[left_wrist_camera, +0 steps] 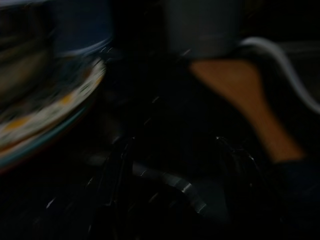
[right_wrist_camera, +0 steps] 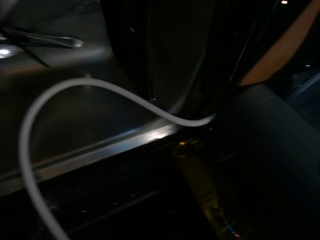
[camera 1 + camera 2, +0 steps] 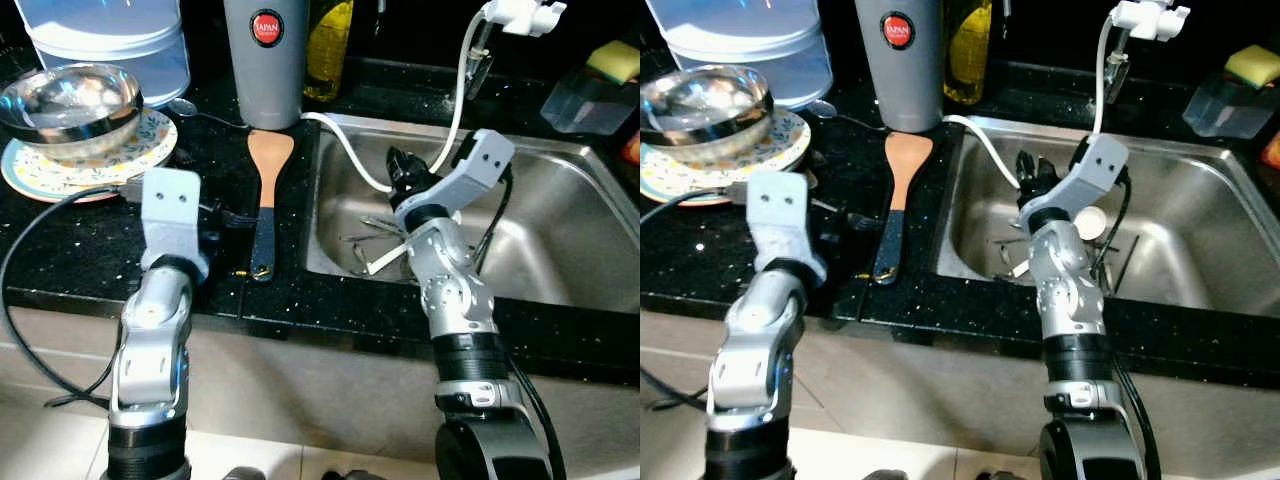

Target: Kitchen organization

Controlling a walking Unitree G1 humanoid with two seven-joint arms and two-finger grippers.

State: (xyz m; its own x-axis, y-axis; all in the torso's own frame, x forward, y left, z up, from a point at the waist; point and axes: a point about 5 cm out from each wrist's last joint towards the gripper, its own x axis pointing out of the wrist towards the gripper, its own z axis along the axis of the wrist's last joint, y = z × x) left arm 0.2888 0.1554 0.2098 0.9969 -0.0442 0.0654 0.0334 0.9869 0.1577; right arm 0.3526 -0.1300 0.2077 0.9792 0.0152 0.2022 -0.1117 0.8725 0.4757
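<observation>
Left gripper low, forward; right gripper raised, angled left; finger spread unclear.

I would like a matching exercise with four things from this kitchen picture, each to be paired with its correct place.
Things:
1. spatula
2. metal bowl
3. sponge
4. cutlery

Places:
A. on the plate
B. in the sink
C. on the counter, left of the sink
D. on a clear box behind the sink

Pairs: 1-C, 2-A, 3-D, 4-B
</observation>
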